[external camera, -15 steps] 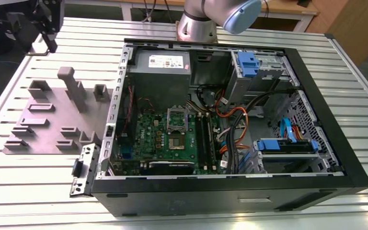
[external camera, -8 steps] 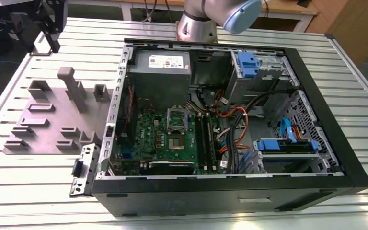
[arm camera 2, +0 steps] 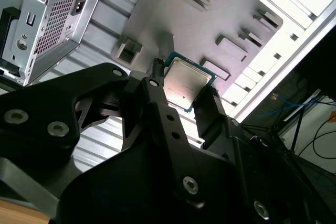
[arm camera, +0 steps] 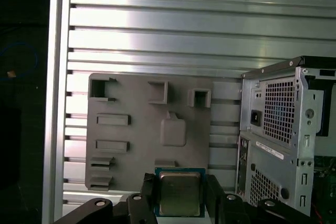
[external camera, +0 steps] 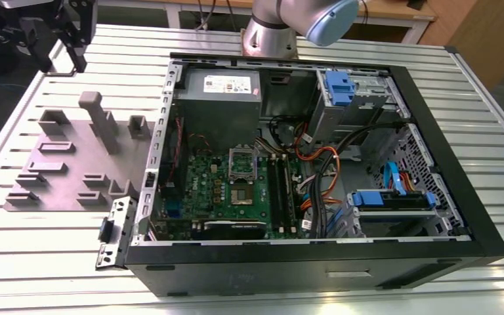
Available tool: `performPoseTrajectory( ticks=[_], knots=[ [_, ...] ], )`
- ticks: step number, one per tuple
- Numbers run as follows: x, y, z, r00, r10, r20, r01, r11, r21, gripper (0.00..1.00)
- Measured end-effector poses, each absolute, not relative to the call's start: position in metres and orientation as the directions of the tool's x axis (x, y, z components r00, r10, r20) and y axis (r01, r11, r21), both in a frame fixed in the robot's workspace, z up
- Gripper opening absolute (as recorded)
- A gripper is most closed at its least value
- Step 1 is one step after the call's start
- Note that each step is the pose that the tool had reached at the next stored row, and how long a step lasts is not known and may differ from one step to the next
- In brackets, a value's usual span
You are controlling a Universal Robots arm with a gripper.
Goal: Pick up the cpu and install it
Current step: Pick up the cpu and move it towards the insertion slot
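The hand [arm camera: 181, 196] pinches the square cpu [arm camera: 180, 191], dull silvery top, teal-edged rim.

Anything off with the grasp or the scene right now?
Nothing stands out. In both wrist views the cpu sits flat and square in the claw, which is shut on it, with the grey plate behind it. No chips or bends show. In the exterior view the case lies open.

Ribbed metal table [external camera: 42, 262], grey fixture plate [external camera: 63, 174], open computer case [external camera: 278, 269] on it
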State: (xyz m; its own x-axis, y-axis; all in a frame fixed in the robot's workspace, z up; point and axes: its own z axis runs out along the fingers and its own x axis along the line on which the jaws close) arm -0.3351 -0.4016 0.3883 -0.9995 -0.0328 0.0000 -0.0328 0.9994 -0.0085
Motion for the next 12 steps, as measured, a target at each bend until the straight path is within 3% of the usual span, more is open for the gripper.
performPoseTrajectory(
  ticks=[12],
  knots=[
    [-0.3265,-0.4016,0.3883,-0.999,-0.033,0.0,-0.033,0.999,-0.009,0.47]
  ],
)
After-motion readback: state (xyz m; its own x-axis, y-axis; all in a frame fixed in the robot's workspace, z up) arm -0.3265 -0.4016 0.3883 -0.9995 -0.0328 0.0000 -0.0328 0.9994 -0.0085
